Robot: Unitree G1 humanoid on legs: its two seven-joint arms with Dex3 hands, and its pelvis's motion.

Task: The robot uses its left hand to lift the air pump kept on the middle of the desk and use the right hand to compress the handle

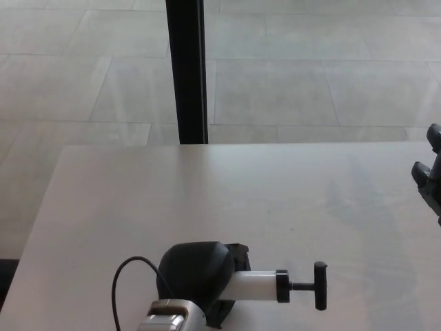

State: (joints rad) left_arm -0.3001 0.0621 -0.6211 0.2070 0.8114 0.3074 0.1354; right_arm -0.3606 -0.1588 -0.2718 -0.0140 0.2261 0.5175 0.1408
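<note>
The big pale surface (138, 200) is mostly bare. The left hand (195, 276) holds the air pump (258, 285) near its front edge. The right hand (430, 172) sits far off; I cannot tell its fingers. The small handle (320, 285) could be missed.

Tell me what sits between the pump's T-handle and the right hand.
Nothing: the head view shows only bare white desk between the pump's T-handle and the right hand at the picture's right edge.
</note>
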